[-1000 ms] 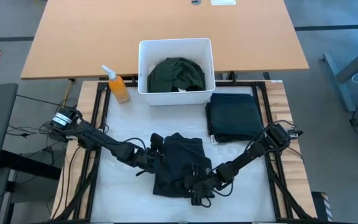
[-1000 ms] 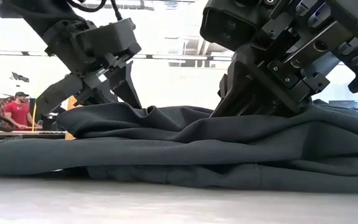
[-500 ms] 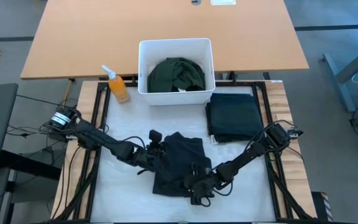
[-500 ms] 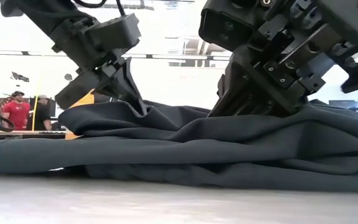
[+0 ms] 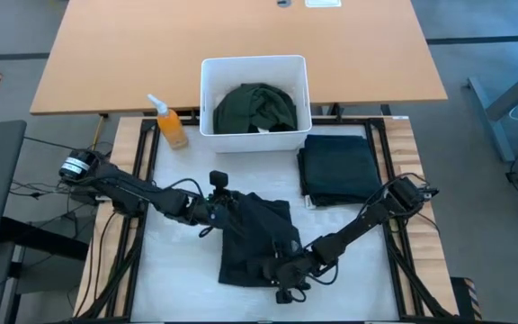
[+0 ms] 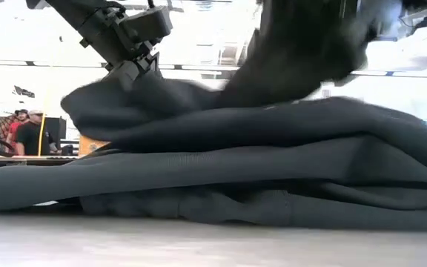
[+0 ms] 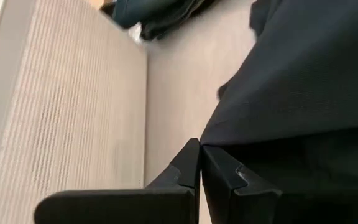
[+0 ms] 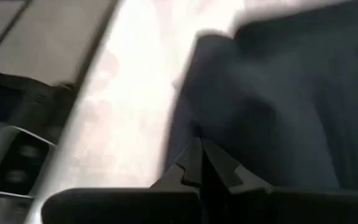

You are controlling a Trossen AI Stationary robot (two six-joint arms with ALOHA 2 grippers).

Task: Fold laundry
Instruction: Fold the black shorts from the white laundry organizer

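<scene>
On the white table (image 5: 178, 270), black garment (image 5: 257, 238) bunched between both arms, left hand (image 5: 221, 203) pinching its upper left edge, right hand (image 5: 281, 274) clamped on its lower edge, green garment (image 5: 255, 106) in white bin (image 5: 207, 99).

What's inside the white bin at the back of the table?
The white bin holds a crumpled dark green garment, with a small white tag showing at its near edge. Anything under that garment, including the bin's floor, is covered and cannot be seen.

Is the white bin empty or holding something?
Holding something: a dark green garment lies bunched inside the white bin.
</scene>
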